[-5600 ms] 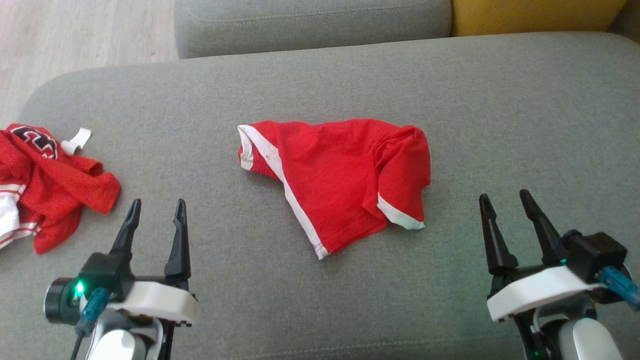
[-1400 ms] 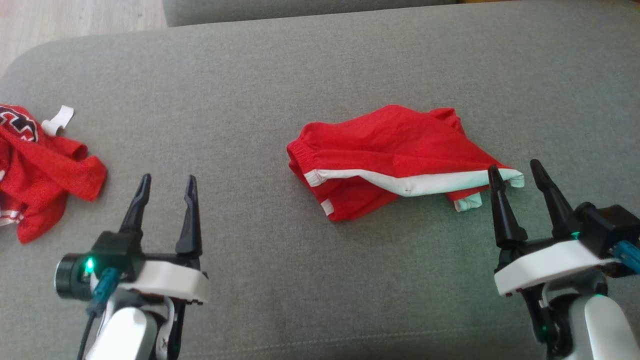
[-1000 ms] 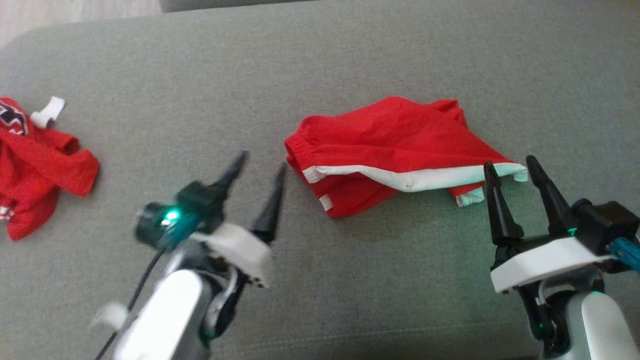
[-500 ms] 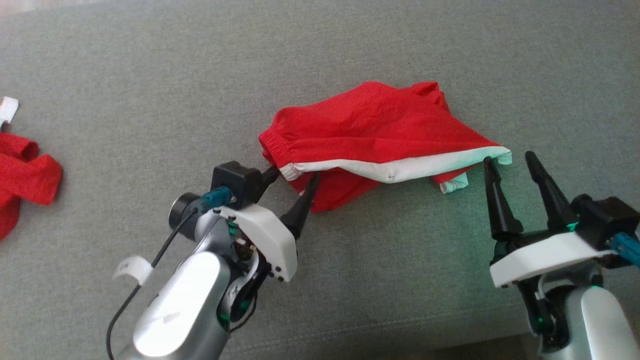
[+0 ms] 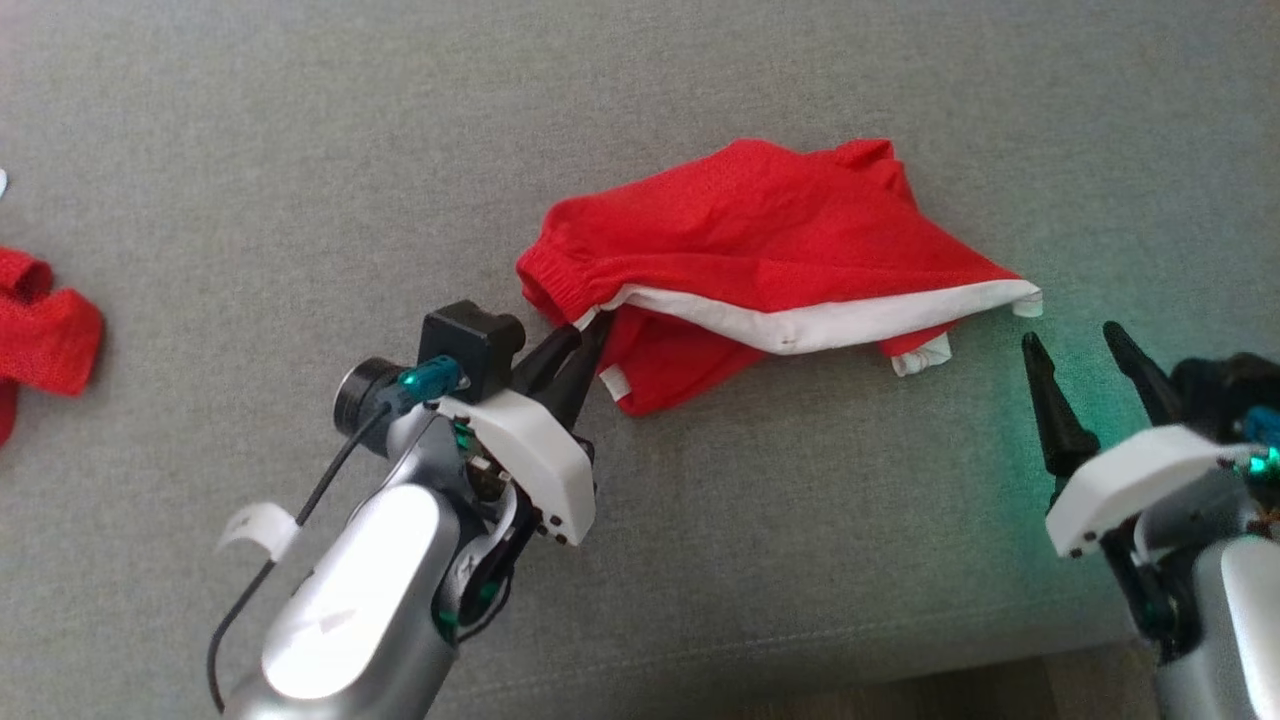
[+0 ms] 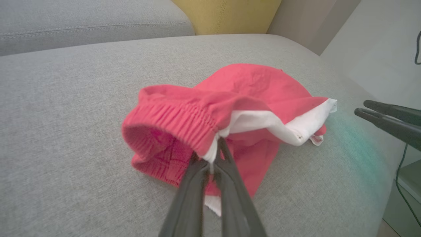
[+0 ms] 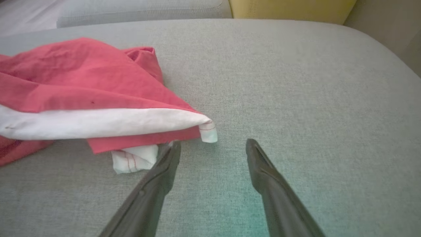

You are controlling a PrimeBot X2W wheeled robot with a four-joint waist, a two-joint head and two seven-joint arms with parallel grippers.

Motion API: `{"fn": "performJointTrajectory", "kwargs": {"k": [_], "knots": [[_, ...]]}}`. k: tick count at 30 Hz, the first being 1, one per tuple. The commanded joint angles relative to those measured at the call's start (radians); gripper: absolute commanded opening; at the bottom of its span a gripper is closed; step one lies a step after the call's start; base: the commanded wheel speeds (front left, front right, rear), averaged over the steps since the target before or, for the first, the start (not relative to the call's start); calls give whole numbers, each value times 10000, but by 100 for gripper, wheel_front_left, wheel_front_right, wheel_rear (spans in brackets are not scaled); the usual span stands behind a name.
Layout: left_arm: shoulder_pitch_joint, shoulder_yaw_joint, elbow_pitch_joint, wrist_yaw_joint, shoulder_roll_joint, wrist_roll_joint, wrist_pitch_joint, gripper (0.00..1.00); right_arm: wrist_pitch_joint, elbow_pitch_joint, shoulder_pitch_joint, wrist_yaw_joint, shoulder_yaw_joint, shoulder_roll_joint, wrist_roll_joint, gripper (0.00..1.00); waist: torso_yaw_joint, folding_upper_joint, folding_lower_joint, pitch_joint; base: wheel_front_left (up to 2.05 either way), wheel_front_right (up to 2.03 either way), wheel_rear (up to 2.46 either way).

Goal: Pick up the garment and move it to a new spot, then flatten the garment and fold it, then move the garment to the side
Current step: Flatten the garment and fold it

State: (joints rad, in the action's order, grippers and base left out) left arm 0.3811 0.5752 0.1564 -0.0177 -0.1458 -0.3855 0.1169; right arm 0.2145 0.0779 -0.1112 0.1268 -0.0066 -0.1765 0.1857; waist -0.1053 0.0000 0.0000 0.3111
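Red garment [image 5: 760,225]: crumpled heap in the upper middle of the head view, lying on the grey seat. A white band [image 5: 850,320] runs along its lower edge to a pointed corner at the right.
Waistband [image 5: 560,275]: elastic hem at the heap's left end, raised into an open loop where it is pinched.
Left gripper [image 5: 588,330]: centre-left of the head view, fingers closed together on the garment where the waistband meets the white band.
Right gripper [image 5: 1071,338]: lower right, fingers spread wide and holding nothing. Its tips are near the garment's white corner but apart from it.
Seat [image 5: 800,520]: bare grey fabric all round the heap. The widest free stretch is above and to the upper left, with a narrower strip below.
Front edge: the seat's rim crosses the bottom of the head view, with a sliver of floor [image 5: 1000,700] beyond it at the lower right.
Right edge: in the left wrist view the seat rounds off just past the right gripper.
Other cloth [image 5: 45,335]: red, at the far left edge, well apart from the garment.
Yellow cushion [image 6: 227,14]: top of the left wrist view, behind the seat.
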Motion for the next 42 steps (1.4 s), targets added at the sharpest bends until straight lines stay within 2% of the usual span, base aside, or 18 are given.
{"fn": "performJointTrajectory", "kwargs": {"k": [1,10,11,12,13,14,22,28,36,42], "knots": [[447,-232,-399,-38,-124,104,-113,0,102,-163,-409,39,252,-316,63,100,46,0,0,113,0,0,0],[719,-181,-478,-68,-181,192,-220,0,337,1009,-1629,39,1038,-1034,350,100,199,0,0,606,0,0,0],[735,-184,-481,-83,-196,213,-254,0,330,1112,-1722,39,1140,-1074,433,95,207,0,0,628,0,0,0],[744,-193,-483,-109,-204,231,-299,0,306,1193,-1806,39,1246,-1125,524,56,217,0,0,645,0,0,0],[746,-202,-482,-129,-207,236,-341,0,217,1235,-1895,39,1320,-1178,598,26,225,0,0,651,0,0,0],[744,-212,-490,-141,-214,237,-393,0,148,1277,-1956,39,1355,-1213,675,0,228,0,0,637,0,0,0],[651,-319,-983,-246,-501,420,-890,0,-621,566,-1918,39,1131,-1310,804,0,208,0,0,113,0,0,0],[789,-764,-2326,-584,-1059,800,-1220,0,-869,-1306,-1918,39,680,-1274,651,0,174,0,0,-516,0,0,0],[1424,-1557,-4566,-1039,-1725,1244,-1018,0,-161,-4194,-2393,39,86,-1318,344,0,241,0,0,-1327,0,0,0],[1775,-1962,-5424,-1225,-1928,1247,-702,0,430,-5327,-2812,39,-289,-1171,483,0,309,0,0,-1713,0,0,0]]}}
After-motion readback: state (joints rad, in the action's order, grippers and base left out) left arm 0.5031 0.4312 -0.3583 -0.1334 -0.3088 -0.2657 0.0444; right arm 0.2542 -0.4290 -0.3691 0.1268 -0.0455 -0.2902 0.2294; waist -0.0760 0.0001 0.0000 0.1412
